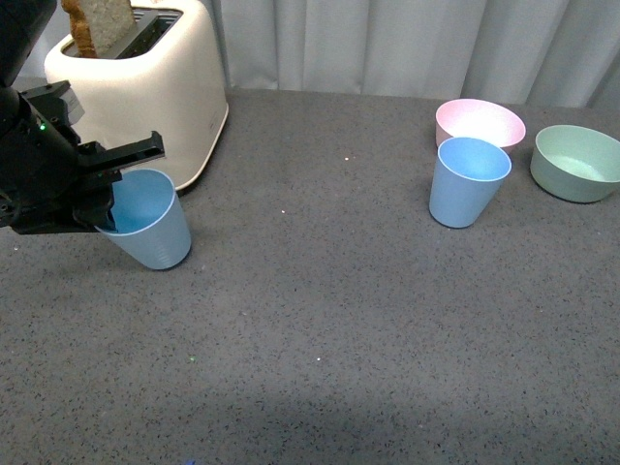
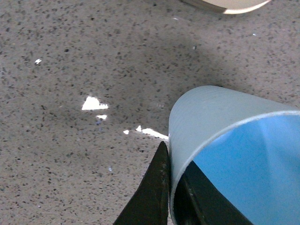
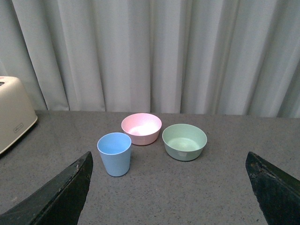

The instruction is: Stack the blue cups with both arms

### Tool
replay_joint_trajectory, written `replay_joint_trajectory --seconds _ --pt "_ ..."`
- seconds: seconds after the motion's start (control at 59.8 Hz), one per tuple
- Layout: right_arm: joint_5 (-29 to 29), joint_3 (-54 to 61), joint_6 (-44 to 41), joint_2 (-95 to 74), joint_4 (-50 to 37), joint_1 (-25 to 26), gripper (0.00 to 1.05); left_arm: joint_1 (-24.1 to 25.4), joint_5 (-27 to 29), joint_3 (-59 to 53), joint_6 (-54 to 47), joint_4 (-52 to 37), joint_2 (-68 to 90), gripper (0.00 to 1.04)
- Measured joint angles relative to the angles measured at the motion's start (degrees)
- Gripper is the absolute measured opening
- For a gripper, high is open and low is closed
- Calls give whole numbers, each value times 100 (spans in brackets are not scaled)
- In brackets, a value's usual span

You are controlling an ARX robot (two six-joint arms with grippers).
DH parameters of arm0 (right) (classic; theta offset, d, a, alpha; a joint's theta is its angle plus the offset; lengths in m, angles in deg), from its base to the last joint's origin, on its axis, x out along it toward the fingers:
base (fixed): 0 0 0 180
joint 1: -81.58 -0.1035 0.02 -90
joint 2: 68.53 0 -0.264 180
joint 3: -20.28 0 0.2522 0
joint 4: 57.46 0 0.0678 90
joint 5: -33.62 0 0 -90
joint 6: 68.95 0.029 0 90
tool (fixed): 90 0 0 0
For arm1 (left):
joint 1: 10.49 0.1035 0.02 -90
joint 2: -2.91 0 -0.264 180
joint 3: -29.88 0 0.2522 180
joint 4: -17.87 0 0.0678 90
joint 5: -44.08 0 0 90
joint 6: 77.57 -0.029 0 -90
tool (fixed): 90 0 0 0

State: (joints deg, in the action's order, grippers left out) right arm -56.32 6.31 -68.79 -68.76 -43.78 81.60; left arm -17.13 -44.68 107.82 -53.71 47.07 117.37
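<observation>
Front view, left claw: the left gripper [image 1: 118, 184] is clenched on the rim of the held blue cup [image 1: 155, 237], at the 9 o'clock side of the table [image 1: 339, 329].
Left wrist view, grip detail: one black finger [image 2: 152, 192] lies against the outside of the cup wall and the other sits inside the mouth, so the wall is pinched between them.
Reason for grip: a rim pinch leaves the tapered base free, which probably suits lowering this cup into the other one.
Held cup attitude: tilted, mouth leaning toward the arm. The base is still on the table.
Left arm pose: enters from 9 o'clock, wrist low, fingers pointing mostly down, just in front of the toaster [image 1: 145, 87].
Second blue cup [image 1: 468, 181]: upright, mouth up, at 2 o'clock on the table, just in front of the pink bowl [image 1: 480, 121]. The pale green bowl [image 1: 576, 162] sits at its 3 o'clock. It is well apart from the held cup.
Right claw: the right gripper [image 3: 168, 164] is released, fingers spread wide, holding nothing.
Right arm pose: not visible in the front view. It is drawn well back from the second cup and both bowls, and faces them.
</observation>
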Motion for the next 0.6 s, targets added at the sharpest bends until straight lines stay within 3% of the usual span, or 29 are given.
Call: replay_joint_trajectory --seconds 0.603 --pt "0 0 0 0 0 0 95 -1762 151 2059 654 946 1027 4"
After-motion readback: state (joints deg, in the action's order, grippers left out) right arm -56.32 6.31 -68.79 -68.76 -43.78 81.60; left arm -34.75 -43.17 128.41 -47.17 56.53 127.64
